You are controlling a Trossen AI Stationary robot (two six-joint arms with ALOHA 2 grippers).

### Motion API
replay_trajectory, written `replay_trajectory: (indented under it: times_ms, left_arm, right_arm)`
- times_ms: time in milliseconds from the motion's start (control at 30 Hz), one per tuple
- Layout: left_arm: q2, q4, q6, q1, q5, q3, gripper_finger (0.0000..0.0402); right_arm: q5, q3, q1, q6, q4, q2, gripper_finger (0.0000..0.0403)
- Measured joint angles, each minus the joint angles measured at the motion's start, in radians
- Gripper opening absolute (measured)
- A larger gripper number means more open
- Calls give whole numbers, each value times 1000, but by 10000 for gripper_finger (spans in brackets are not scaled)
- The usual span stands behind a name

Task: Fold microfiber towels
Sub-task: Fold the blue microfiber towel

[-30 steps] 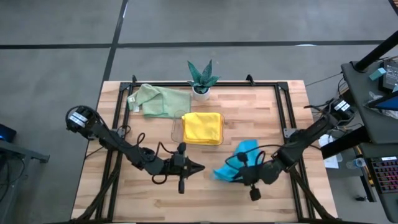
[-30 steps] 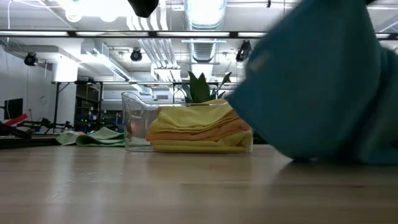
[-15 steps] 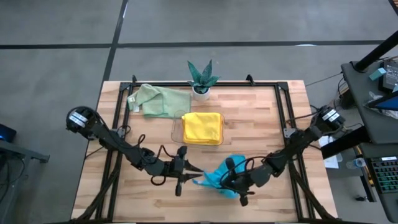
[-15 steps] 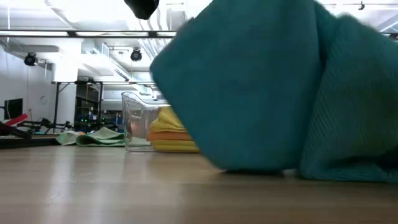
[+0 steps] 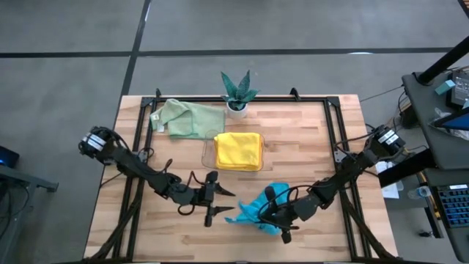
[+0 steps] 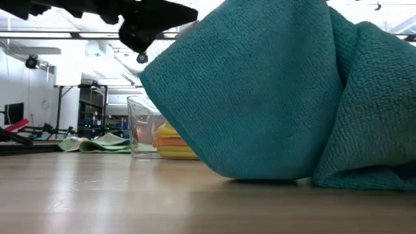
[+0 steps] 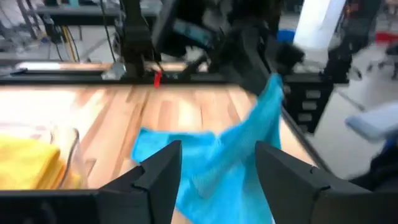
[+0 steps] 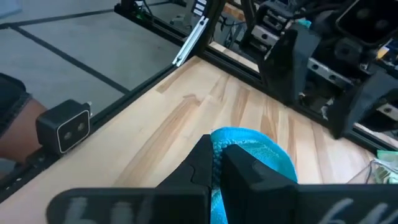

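A teal-blue microfiber towel (image 5: 258,207) stands bunched up near the table's front edge, its lower folds (image 6: 260,170) resting on the wood. My right gripper (image 5: 267,210) is shut on its upper part. My left gripper (image 5: 229,202) hovers open just left of the towel, pointing at it, and the towel (image 7: 211,171) shows between and beyond its fingers. Folded yellow towels (image 5: 238,150) lie stacked in a clear tray (image 5: 207,152). A pale green towel (image 5: 187,117) lies crumpled at the far left. My right gripper pinches a bunched fold of the towel's upper part (image 8: 216,167) between its two fingers. The fingers come almost level from the table's right. The towel drapes down from the hold, slack, with its lower folds on the table.
A small potted plant (image 5: 238,94) stands at the far edge behind the tray. Black frame rails (image 5: 333,132) run along the table's sides. Bare wood lies left of the left gripper and along the near edge (image 5: 168,242).
My right gripper has carried the teal towel toward the table's left and near edge and rolled its wrist, so the towel now stands heaped in front of the low camera. My left gripper has sunk toward the table and opened.
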Motion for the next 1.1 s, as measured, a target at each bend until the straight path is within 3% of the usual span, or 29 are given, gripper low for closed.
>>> replay_trajectory:
  times_ms: [167,300,467,600,800,1100]
  left_arm:
    - [109,134,49,30,20,30,189]
    - [209,168,58,64,117,70,189]
    - [273,162,60,83,158,115,180]
    - [270,160,65,87,174,111,133]
    - [258,160,84,87,178,105,14]
    - [202,169,88,85,178,107,1]
  right_arm:
    - [0,0,-4,6,0,0,8]
    - [0,0,-4,10,-1,0,8]
    - [0,0,-4,11,-1,0,8]
    - [0,0,-4,11,-2,0,8]
    - [0,0,-4,11,-5,0,8]
    - [37,0,-6,18,-5,-1,8]
